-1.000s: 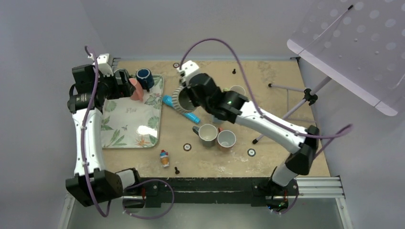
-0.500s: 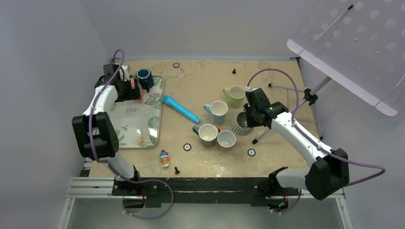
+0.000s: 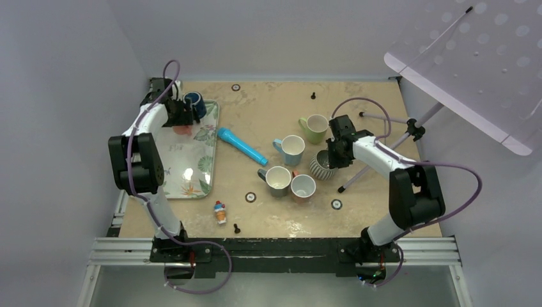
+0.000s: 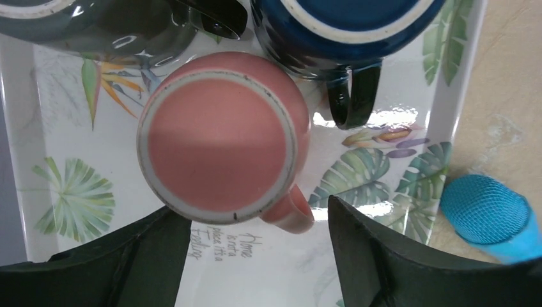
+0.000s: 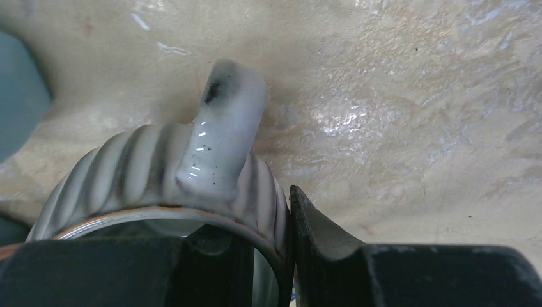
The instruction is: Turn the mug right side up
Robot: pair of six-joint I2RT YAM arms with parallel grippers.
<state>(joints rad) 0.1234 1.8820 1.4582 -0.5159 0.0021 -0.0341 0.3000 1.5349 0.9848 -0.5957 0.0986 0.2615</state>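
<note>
One worktop (image 3: 268, 109): tan and mottled, carrying everything listed below.
left arm (image 3: 137, 163): stretched toward the far left corner, with its wrist over the far end of the tray.
right arm (image 3: 409, 192): folded on the right side, with its wrist over the group of mugs.
tray (image 3: 192, 160): white with a leaf print, lying on the left of the worktop.
blue cylinder (image 3: 241, 146): lies flat just right of the tray, its mesh head at the far-left end.
left claw (image 4: 252, 211): fingers spread apart and gripping nothing, hanging above the pink mug.
right claw (image 5: 268, 217): clamped on the wall of the ribbed mug, one finger inside the rim and one outside, just beside the handle.
ribbed mug (image 3: 319, 167): grey, standing mouth up on the worktop, right of the pale blue mug and on the near side of the green mug.
pink mug (image 4: 217, 144): upside down on the far part of the tray, base up, handle pointing to the lower right of the wrist view.
blue mug (image 4: 345, 32): on the tray just beside the pink mug.
dark mug (image 4: 96, 25): also just beside the pink mug, only partly in view.
green mug (image 3: 314, 128), pale blue mug (image 3: 291, 149), grey mug (image 3: 277, 180), orange mug (image 3: 303, 187): all mouth up at mid-worktop.
figurine (image 3: 220, 212): small, near the front edge.
</note>
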